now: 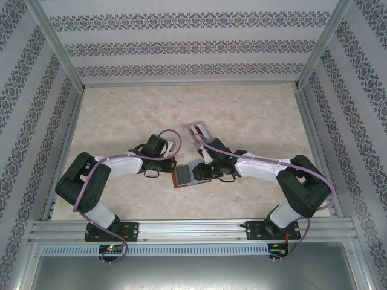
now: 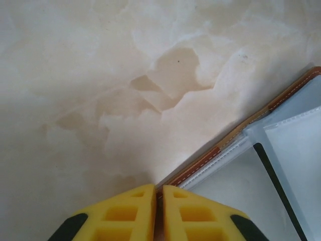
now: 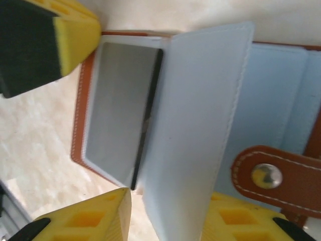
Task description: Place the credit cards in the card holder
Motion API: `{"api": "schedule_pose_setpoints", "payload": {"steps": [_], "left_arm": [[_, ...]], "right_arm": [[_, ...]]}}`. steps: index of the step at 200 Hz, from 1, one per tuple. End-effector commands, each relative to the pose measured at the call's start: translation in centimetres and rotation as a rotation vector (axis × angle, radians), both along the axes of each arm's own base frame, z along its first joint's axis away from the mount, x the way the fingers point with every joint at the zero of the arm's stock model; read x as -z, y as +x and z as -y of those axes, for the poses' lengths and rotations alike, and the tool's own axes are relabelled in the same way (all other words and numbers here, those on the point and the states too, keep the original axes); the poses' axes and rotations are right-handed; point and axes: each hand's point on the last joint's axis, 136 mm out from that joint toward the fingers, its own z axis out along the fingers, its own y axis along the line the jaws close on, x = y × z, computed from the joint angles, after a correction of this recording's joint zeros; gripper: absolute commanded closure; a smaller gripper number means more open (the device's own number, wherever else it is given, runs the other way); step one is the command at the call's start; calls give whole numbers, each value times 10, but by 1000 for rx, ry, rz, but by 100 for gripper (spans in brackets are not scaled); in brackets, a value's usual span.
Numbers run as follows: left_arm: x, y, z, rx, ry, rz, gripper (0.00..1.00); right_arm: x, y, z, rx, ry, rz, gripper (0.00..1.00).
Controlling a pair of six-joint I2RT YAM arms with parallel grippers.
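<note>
The loading step is in hand. The holder [image 1: 181, 176] is lying open on the desk [image 1: 242, 115], between the two arms and near the front edge. A grey card [image 3: 118, 110] is sitting in one clear pocket. The left claw [image 2: 158, 206] is clenched, its tips resting at the holder's corner; whether it is pinching that corner, I cannot tell. The right claw [image 3: 169, 201] is released, its jaws standing apart with a pale pocket leaf [image 3: 200, 110] rising between them, not pinched. The other cards [image 1: 198, 132] are waiting in a clear tray [image 1: 204, 125] just behind the holder.

In my judgement the task is only partly done. The next move is asking the right claw to fetch one thin card from the tray and slide it edge-first into a free pocket, while the holder is being kept from sliding.

The desk is showing a pale, marble-like, smooth top. Walls [image 1: 181, 36] with patterned stripes are standing around it, and a metal rail [image 1: 193, 228] is carrying the arm bases.
</note>
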Motion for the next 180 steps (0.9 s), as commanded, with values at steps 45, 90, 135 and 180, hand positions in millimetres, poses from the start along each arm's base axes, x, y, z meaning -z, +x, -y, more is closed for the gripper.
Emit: {"api": "schedule_pose_setpoints", "payload": {"steps": [45,90,135,180], "left_arm": [[-7,10,-58,-281,-100,25,40],[-19,12,-95,-438,-156,76,41],[-22,12,-100,-472,-198,74,47],[-37,11,-88,-463,-258,-8,39]], "right_arm": [[-27,-8,-57,-147,138,60,60],[-24,-4,-94,-207,157,71,58],[-32,14,-102,-188,127,136,53],[-30,44,-50,-20,39,178,40]]}}
